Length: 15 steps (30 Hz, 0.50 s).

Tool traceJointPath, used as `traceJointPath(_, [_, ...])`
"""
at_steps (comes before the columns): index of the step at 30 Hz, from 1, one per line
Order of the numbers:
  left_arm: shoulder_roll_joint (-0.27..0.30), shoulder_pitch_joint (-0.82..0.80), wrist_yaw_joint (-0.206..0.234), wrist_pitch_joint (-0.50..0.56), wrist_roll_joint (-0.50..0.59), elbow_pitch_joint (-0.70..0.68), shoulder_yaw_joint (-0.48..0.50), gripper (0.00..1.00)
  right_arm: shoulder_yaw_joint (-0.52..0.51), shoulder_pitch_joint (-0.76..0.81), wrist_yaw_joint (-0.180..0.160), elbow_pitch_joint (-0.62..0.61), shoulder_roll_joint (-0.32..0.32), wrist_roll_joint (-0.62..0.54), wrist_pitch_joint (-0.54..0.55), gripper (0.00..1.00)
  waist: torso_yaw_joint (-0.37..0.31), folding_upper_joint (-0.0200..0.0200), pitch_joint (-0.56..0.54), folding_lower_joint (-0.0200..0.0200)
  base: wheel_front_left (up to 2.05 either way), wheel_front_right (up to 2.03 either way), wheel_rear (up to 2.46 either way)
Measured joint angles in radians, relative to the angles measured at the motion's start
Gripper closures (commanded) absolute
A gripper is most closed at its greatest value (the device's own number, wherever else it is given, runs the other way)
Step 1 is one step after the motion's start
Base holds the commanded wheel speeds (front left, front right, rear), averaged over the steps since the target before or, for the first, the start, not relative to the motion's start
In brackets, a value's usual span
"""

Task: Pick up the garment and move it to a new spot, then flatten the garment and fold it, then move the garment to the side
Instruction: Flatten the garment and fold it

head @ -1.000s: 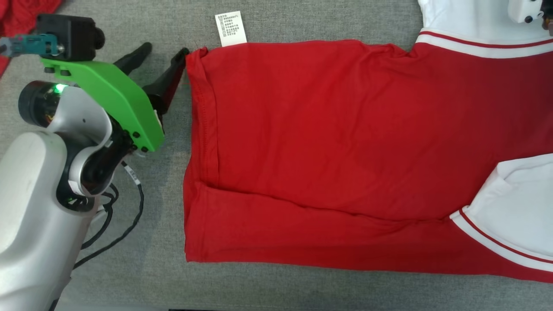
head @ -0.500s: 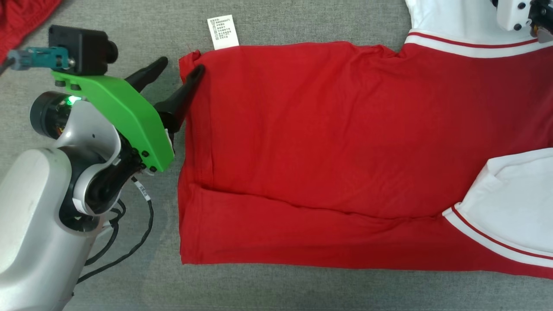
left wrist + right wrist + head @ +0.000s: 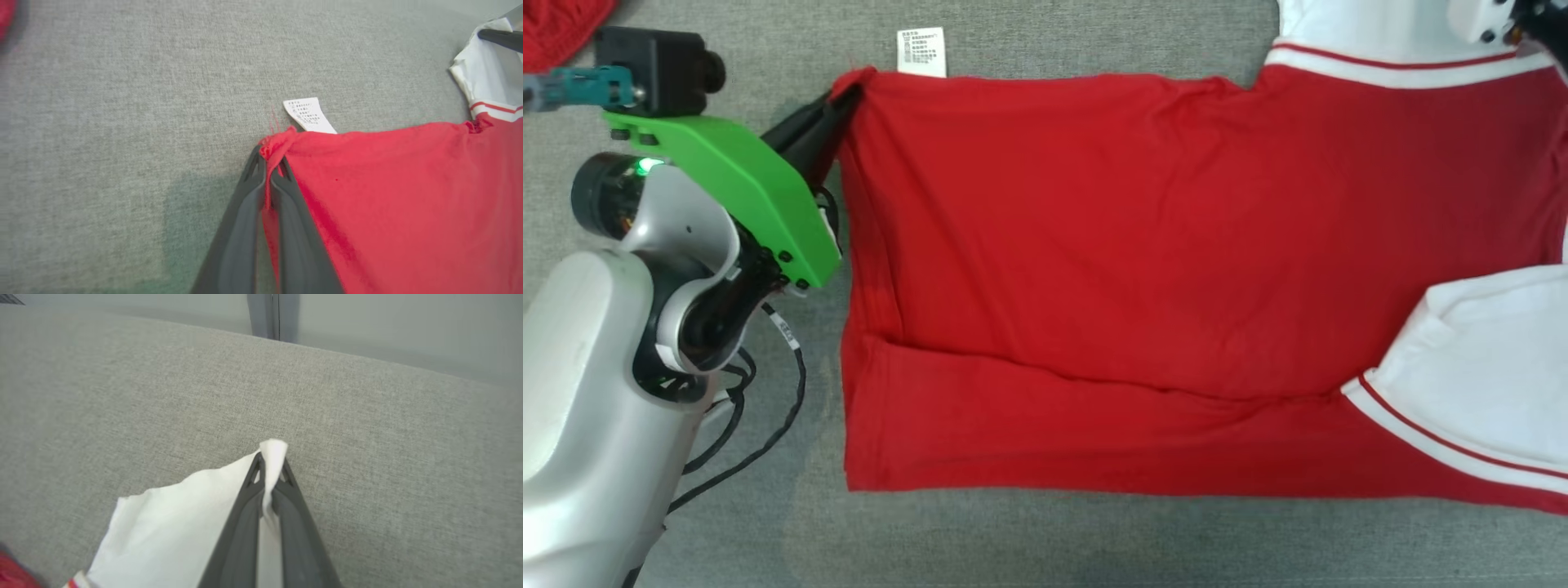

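Note:
The garment (image 3: 1143, 269) is a red shirt with white, red-striped sleeves, spread flat on the grey cloth surface. My left gripper (image 3: 837, 102) is shut on its far left hem corner, beside a white care label (image 3: 921, 52). In the left wrist view the two dark fingers (image 3: 267, 163) pinch the bunched red corner (image 3: 278, 141). My right gripper (image 3: 269, 465) is shut on a tip of the white sleeve (image 3: 171, 522); its pale wrist (image 3: 1486, 20) shows at the top right of the head view.
Another red cloth (image 3: 560, 24) lies at the far left corner. The second white sleeve (image 3: 1486, 367) lies at the lower right. The grey surface (image 3: 367, 457) ends at a far edge with a grey wall and post (image 3: 273, 314) behind.
The left gripper went from open beside the hem corner to shut on it. The head view shifted, so the shirt sits further left and higher in the picture.

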Motion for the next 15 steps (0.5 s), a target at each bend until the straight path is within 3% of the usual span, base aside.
traceJointPath(6, [0.012,0.043,0.017,-0.036,-0.011,-0.05,0.035,1.0,0.02,0.028,0.0,-0.089,-0.051,0.102,-0.072,1.0,-0.023,0.0,-0.027,0.0,0.0,0.0,0.0])
traceJointPath(9, [0.019,0.1,0.032,-0.057,-0.021,-0.101,0.049,1.0,0.025,0.115,0.0,-0.178,-0.1,0.156,-0.105,1.0,-0.036,0.0,-0.047,0.0,0.0,0.0,0.0])
traceJointPath(15, [0.029,0.219,0.06,-0.107,-0.034,-0.201,0.076,1.0,-0.074,0.36,0.0,-0.403,-0.183,0.231,-0.199,1.0,-0.065,0.0,-0.089,0.0,0.0,0.0,0.0])
